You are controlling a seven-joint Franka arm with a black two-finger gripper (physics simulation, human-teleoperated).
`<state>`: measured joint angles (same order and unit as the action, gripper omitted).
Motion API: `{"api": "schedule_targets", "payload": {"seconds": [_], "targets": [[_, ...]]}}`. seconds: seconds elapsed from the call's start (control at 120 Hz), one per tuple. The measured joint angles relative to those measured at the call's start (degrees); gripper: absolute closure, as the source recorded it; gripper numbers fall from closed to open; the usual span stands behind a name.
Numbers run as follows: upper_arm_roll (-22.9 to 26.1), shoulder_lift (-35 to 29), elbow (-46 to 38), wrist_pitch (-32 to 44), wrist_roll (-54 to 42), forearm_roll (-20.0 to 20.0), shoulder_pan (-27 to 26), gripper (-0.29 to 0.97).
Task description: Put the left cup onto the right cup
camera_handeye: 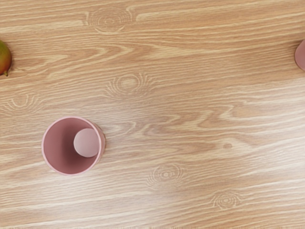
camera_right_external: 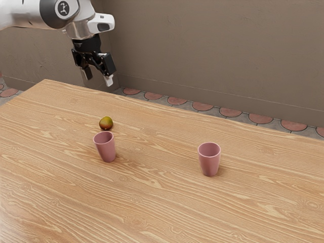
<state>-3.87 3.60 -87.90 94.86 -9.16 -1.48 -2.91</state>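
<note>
One cup (camera_handeye: 301,55) mostly out of view

I get soft, even light from above on the wooden table (camera_right_external: 162,202), which reads warm and bright, while the wall (camera_right_external: 228,45) behind it sits dimmer and flat. The left cup (camera_right_external: 105,146) and the right cup (camera_right_external: 209,158) throw only faint, short shadows at their bases, as does the small fruit (camera_right_external: 106,123). On the wrist camera a pale, diffuse sheen lies across the wood grain beside the left cup, whose inner wall is shaded darker than its pale bottom
</note>
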Motion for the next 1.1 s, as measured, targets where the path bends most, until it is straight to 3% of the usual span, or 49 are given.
{"api": "schedule_targets", "payload": {"seconds": [0.267, 0.45, 0.6, 1.1], "targets": [[0.00, -0.14, -0.36, -0.19, -0.30, -0.02, -0.15, 0.00], [-1.21, -0.40, -8.13, 1.89, -0.39, -0.23, -0.81, 0.00], [-2.95, -0.34, -15.12, 7.82, 0.18, -0.20, -0.15, 0.00], [-5.10, 15.45, -13.07, 21.48, 1.61, -2.69, 0.62, 0.00]]}}
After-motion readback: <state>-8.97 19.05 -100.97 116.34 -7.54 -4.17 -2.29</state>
